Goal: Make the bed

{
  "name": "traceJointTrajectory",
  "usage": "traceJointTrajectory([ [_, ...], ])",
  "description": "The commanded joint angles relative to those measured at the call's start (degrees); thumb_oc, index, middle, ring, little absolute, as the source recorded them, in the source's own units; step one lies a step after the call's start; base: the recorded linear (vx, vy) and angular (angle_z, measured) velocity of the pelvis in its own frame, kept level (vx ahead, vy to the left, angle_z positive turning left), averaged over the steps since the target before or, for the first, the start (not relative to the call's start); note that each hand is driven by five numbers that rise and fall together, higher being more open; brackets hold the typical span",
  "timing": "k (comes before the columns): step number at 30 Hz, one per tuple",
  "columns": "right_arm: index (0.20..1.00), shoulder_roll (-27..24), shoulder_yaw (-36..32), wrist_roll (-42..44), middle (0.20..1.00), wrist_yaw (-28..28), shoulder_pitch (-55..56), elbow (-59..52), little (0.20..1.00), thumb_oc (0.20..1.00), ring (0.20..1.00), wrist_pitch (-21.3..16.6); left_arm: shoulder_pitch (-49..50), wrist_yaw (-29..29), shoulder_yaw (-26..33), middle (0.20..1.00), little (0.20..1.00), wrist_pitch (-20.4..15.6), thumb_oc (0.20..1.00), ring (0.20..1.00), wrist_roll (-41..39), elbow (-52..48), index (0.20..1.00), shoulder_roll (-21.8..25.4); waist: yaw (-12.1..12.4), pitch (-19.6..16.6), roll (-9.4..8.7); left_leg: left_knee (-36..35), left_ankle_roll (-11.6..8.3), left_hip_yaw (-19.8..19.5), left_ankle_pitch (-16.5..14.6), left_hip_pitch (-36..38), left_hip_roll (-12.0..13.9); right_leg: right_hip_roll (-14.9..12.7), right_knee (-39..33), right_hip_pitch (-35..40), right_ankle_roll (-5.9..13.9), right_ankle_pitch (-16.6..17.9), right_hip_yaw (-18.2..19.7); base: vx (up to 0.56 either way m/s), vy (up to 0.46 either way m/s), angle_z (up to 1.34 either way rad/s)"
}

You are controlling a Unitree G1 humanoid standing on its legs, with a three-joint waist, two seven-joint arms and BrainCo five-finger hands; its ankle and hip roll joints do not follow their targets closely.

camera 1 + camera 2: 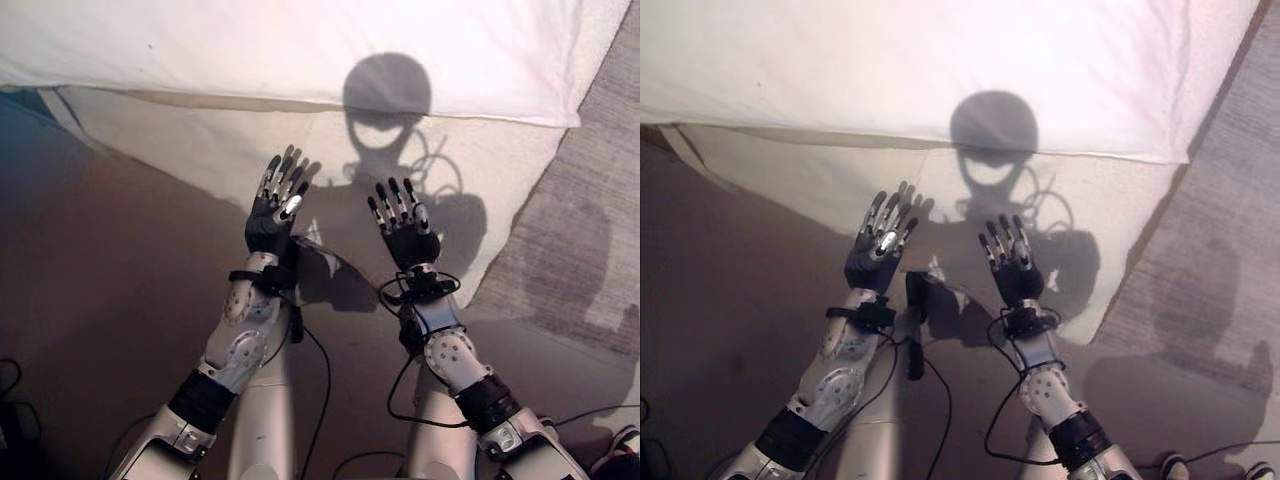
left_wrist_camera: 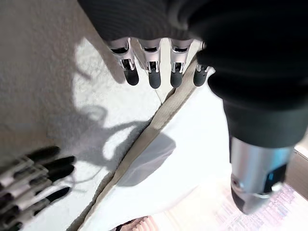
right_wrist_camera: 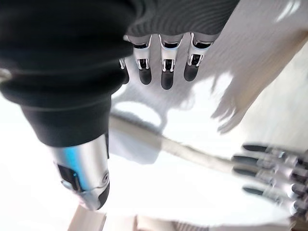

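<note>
A white duvet (image 1: 300,50) lies over the top of the bed, its lower edge running across the view. Below it a beige sheet (image 1: 190,150) hangs down the bed's side to the floor. My left hand (image 1: 272,215) and right hand (image 1: 405,232) are held side by side in front of the hanging sheet, both open with straight fingers and holding nothing. In the left wrist view my left hand's fingers (image 2: 154,72) point at the seam between the beige sheet (image 2: 38,57) and the white duvet (image 2: 192,159). In the right wrist view my right hand's fingers (image 3: 163,67) are likewise straight.
A grey rug (image 1: 590,200) lies to the right of the bed's corner. A brown floor (image 1: 90,280) stretches to the left and below. The duvet's right corner (image 1: 560,110) ends near the rug.
</note>
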Motion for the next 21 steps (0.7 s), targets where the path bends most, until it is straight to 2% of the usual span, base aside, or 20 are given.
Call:
traceJointTrajectory([
  [1, 1.000, -0.6, -1.0, -2.5, 1.000, 1.7, -0.5, -4.6, 1.000, 1.000, 1.000, -0.6, 2.8, -1.3, 0.5, 1.000, 1.000, -1.9, 1.000, 1.000, 4.4, -7.8, 1.000, -0.1, 1.0, -1.4, 0.14, -0.8, 0.19, 2.6, -6.6, 5.2, -1.4, -0.7, -0.5, -1.1, 6.87, 8.2, 2.0, -0.01, -0.009, -0.05],
  [11, 1.000, -3.1, -1.2, -2.0, 1.000, 3.4, -3.0, -6.8, 1.000, 1.000, 1.000, 0.0, 3.3, -2.2, 1.5, 1.000, 1.000, -2.2, 1.000, 1.000, 4.2, -8.6, 1.000, 1.1, 1.2, -1.4, -0.24, -0.8, 0.19, 2.6, -6.6, 5.3, -1.1, -0.9, -0.4, -1.0, 6.97, 8.3, 1.7, 0.00, 0.000, 0.00],
  [15, 1.000, -4.2, -1.3, -0.8, 1.000, 5.9, -2.0, -9.5, 1.000, 1.000, 1.000, 0.7, 4.0, -2.9, 1.8, 1.000, 1.000, -1.9, 1.000, 1.000, 4.2, -8.8, 1.000, 1.4, 1.1, -1.4, -0.44, -1.0, 0.20, 2.5, -6.6, 5.4, -1.1, -0.8, -0.5, -0.8, 7.02, 8.3, 1.5, 0.00, 0.000, 0.00],
  [21, 1.000, -1.3, -3.8, 0.0, 1.000, 1.4, -3.8, -4.4, 1.000, 1.000, 1.000, -2.3, 3.6, -2.3, 1.6, 1.000, 1.000, -2.2, 1.000, 1.000, 3.5, -8.3, 1.000, 1.0, 1.4, -1.4, -0.21, -1.1, 0.34, 2.6, -6.7, 5.8, -1.2, -0.9, -0.5, -0.6, 7.06, 8.4, 1.8, 0.00, 0.000, 0.00],
])
